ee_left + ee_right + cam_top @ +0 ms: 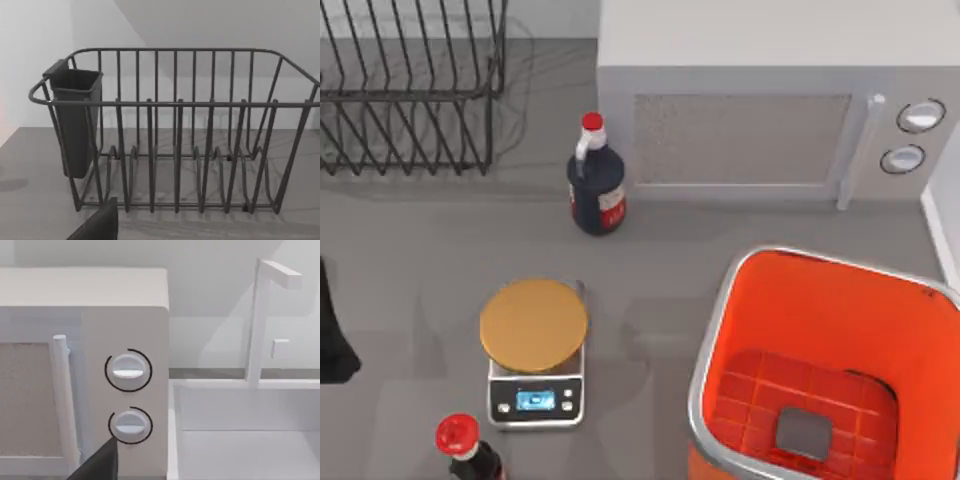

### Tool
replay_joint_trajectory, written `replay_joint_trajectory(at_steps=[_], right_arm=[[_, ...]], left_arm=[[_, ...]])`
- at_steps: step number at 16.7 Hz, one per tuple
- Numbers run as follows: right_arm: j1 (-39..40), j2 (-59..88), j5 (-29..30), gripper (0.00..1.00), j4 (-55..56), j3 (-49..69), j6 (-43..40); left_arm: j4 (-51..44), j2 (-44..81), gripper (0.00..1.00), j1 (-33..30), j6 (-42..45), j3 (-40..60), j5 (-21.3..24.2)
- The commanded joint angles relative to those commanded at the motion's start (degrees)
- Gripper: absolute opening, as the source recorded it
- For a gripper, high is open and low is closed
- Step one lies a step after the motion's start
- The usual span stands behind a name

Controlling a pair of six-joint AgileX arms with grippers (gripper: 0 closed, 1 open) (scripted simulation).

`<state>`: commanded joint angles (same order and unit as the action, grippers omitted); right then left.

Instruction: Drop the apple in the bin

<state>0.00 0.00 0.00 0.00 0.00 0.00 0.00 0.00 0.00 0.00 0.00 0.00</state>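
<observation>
The apple is out of view. The bin (720, 320), a large orange-red container with a silver-grey rim and a gridded floor with a grey square, stands open at the table's front right. A dark part of my left arm (332, 335) sits at the left edge of the table, far from the bin. In the left wrist view a dark piece of my left gripper (97, 226) points at the wire dish rack (175, 130). In the right wrist view a dark piece of my right gripper (97, 465) faces the microwave's knobs (128, 371).
A white microwave (750, 120) stands at the back, left of a white ledge (240, 410). A dark red-capped bottle (595, 180) stands in front of it. A kitchen scale with a gold plate (534, 345) and a second bottle (465, 445) sit at the front left.
</observation>
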Motion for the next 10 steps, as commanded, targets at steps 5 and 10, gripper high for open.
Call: replay_joint_trajectory(at_steps=[5,10], right_arm=[[0.0,0.0,0.0,1.0,0.0,0.0,0.0],[0.0,0.0,0.0,1.0,0.0,0.0,0.0]], left_arm=[[-1.7,3.5,1.0,-0.4,3.5,3.5,-0.6],[-9.8,21.5,1.0,-1.6,19.9,20.5,-2.5]])
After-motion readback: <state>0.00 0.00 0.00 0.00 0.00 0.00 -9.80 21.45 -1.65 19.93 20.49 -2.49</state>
